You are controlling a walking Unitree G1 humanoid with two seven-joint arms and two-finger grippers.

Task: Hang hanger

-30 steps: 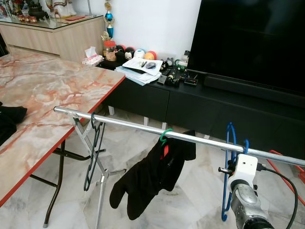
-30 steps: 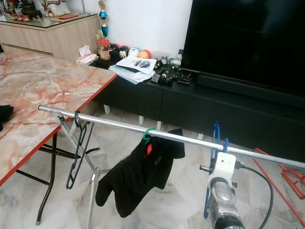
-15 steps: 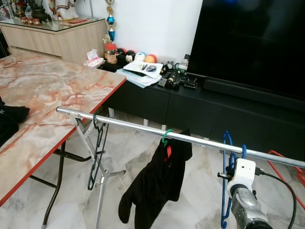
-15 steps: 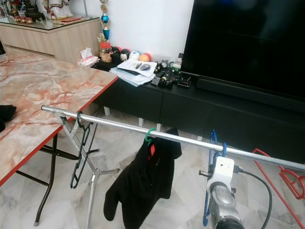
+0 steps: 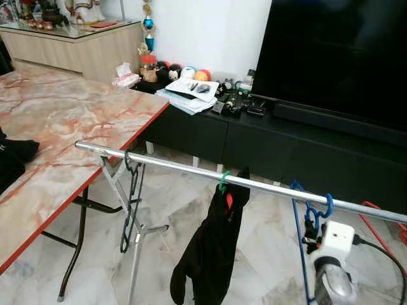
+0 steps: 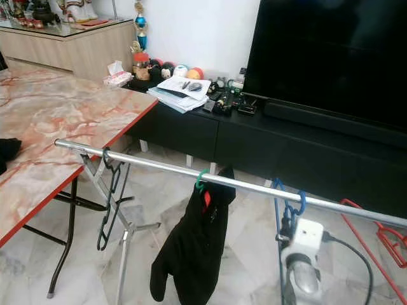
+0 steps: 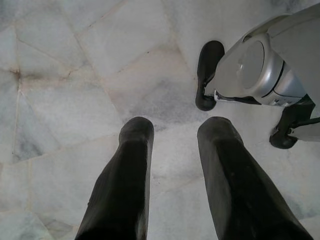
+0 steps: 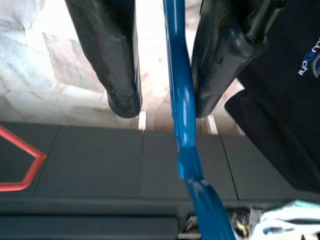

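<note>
Looking down from the head views: a steel rail (image 5: 191, 170) runs from 9 o'clock toward 4 o'clock. The blue hanger (image 5: 310, 216) has its hook over the rail at 4 o'clock, well apart from a black garment (image 5: 213, 251) on a green hook and a dark hanger (image 5: 130, 197) near the marble table (image 5: 70, 121).

Left wrist view: the left gripper (image 7: 172, 132) hangs idle over the floor, fingers parted, holding nothing.

Right wrist view: the right gripper (image 8: 162, 102) straddles the blue hanger's wire. One finger (image 8: 215, 65) sits against the wire; the other (image 8: 112, 60) stands clear, so the fingers are parted and not clamping it.

Procedure, as a judgement: confirm the hook seats fully on the rail, then back the fingers straight away, avoiding any sideways drag that could unseat it.
</note>
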